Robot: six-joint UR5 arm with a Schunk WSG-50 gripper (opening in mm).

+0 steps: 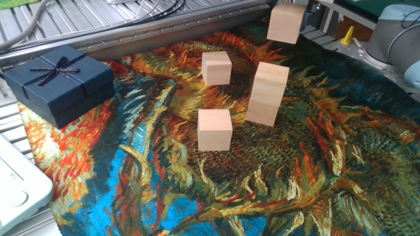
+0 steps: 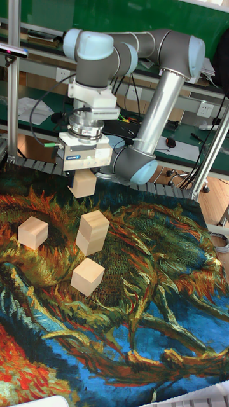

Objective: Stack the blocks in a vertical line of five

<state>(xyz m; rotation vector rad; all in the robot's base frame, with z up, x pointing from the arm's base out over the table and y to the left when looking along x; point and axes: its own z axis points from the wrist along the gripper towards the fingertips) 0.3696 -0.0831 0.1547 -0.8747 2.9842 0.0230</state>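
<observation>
My gripper (image 2: 83, 177) is shut on a pale wooden block (image 1: 285, 23) and holds it in the air, up and slightly behind a two-block stack (image 1: 268, 92). In the tall fixed view the held block (image 2: 83, 184) hangs above and a little left of the stack (image 2: 93, 233). One loose block (image 1: 216, 68) lies left of the stack on the painted cloth. Another loose block (image 1: 214, 129) lies in front of it, nearer the camera. In the fixed view the gripper body is almost wholly cut off by the top edge.
A dark navy gift box (image 1: 58, 80) with a bow sits at the cloth's left edge. A white device (image 1: 18, 185) is at the bottom left corner. A metal rail (image 1: 164, 29) runs along the back. The arm's grey joints (image 2: 137, 166) hang behind the stack.
</observation>
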